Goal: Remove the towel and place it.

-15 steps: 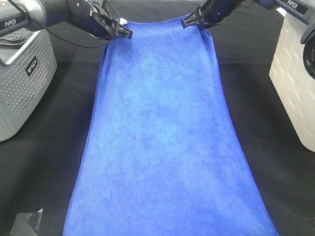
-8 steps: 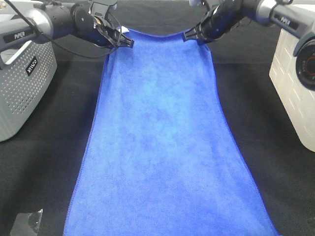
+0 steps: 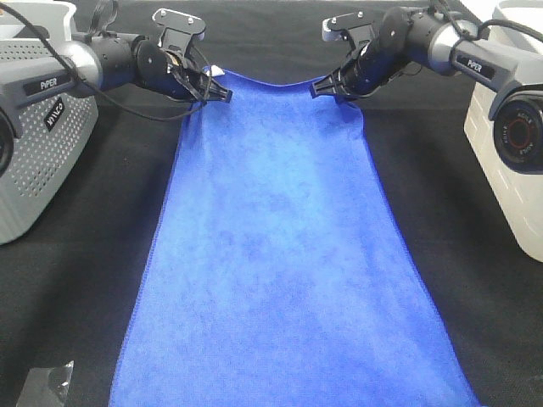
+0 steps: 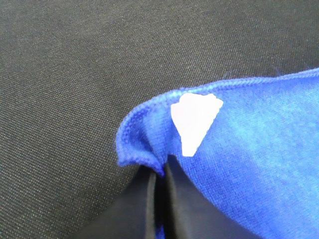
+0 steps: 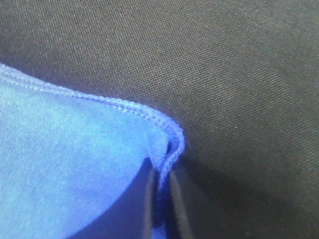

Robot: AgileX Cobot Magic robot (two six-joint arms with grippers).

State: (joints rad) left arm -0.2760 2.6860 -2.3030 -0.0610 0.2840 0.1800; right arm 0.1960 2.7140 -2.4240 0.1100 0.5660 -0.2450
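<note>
Spreading from the near edge of the exterior high view up the middle of the worktop (image 3: pixel 85 280), the towel (image 3: pixel 280 254) is a long royal-blue microfibre cloth, fuzzy and softly mottled, wide where it is nearest and narrowing toward its far end. A stitched hem runs along both long sides. Dark, finely woven black fabric covers the worktop on either side of it. A small crumpled piece of clear film (image 3: pixel 44 386) lies at the near left corner, apart from the towel.

Farther back on the left stands a grey perforated basket (image 3: pixel 38 161), and on the right a white box with a brick-like relief (image 3: pixel 509 153); both are well apart from the cloth.

At the far end, the two corners are raised and the hem sags in a shallow curve between them. The left pincer (image 3: pixel 216 91) is clamped on the far left corner; its wrist view shows two black fingers (image 4: pixel 142 199) pressed together with the ribbed blue hem bunched between them and a small white tag (image 4: pixel 194 119) just beside the pinch. The right pincer (image 3: pixel 327 85) is clamped on the far right corner, where the stitched edge folds into the narrow slit between its fingers (image 5: pixel 149 199).
</note>
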